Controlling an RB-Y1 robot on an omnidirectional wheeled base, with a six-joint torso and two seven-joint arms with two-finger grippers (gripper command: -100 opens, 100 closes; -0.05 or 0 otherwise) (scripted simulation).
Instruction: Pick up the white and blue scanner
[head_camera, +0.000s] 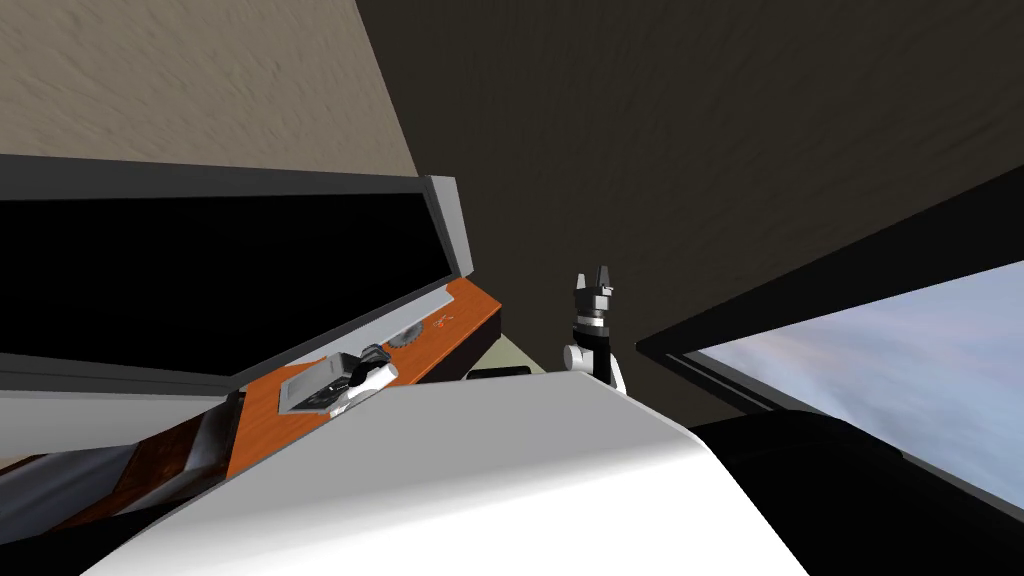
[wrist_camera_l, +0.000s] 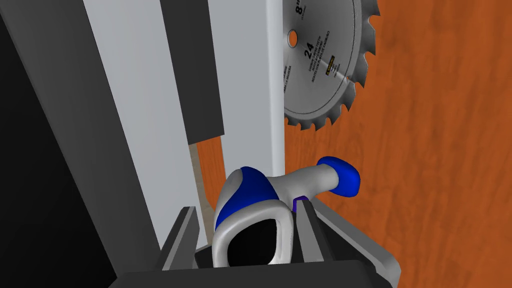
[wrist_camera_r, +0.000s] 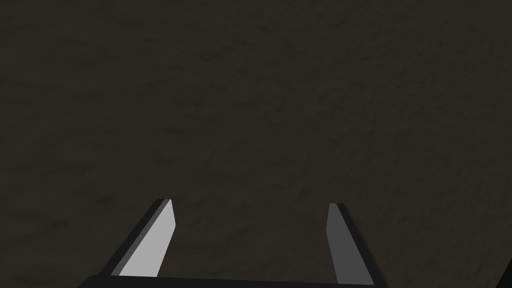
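A: Scanner (wrist_camera_l: 250, 192) position?
B: Between left gripper (wrist_camera_l: 245, 210) fingers, head not clamped, blue-tipped handle sticking out past one finger. Saw blade (wrist_camera_l: 325, 65) near, on orange tabletop (wrist_camera_l: 440, 175).
A: Right gripper (wrist_camera_r: 250, 210)?
B: Fingers spread wide, nothing held

Before me: orange-brown wooden top (wrist_camera_l: 440, 175); toothed circular saw blade (wrist_camera_l: 325, 65) lying flat on it, one edge hidden by a white and grey panel (wrist_camera_l: 145, 100); window (head_camera: 880, 360) showing sky to my right.
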